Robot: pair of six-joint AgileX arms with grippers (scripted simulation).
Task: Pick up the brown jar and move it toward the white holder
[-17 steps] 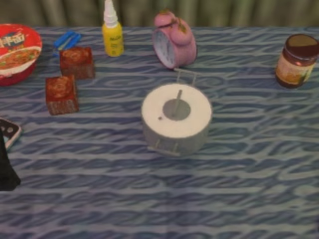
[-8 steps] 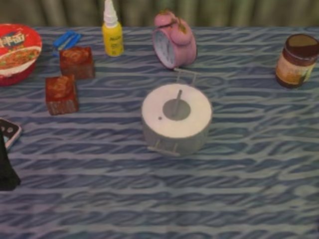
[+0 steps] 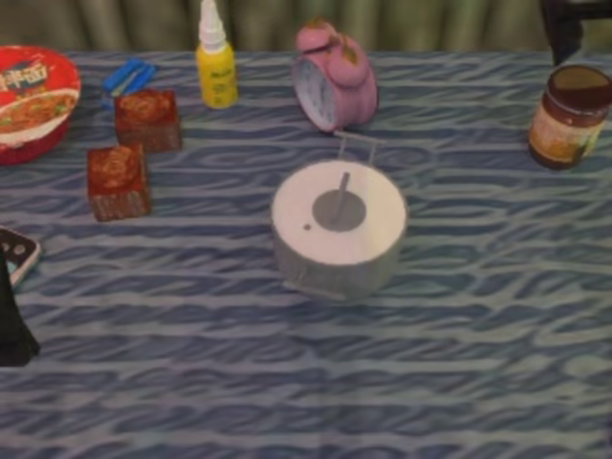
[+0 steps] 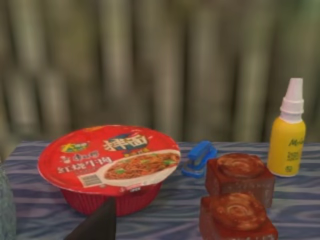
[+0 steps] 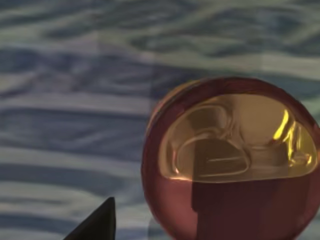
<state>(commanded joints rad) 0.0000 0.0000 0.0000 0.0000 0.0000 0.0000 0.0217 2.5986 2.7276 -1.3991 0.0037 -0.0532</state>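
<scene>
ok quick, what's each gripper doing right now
Left gripper: parked at the table's left edge, cannot be told.
Right gripper: above the brown jar, cannot be told.

Rendered simulated tabletop, blue wave-patterned cloth (image 3: pixel 459 344), grey-green curtain (image 4: pixel 150 65) behind, assorted household props

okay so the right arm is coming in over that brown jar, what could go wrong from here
The right gripper is only partly in view at the top view's far right edge, behind the brown jar, so a descent slightly off centre could tip the upright jar or push it off the table's right side. Once the jar is carried left toward the white holder, it may clip the holder's upright rod or nudge the pink alarm clock just behind it.
</scene>
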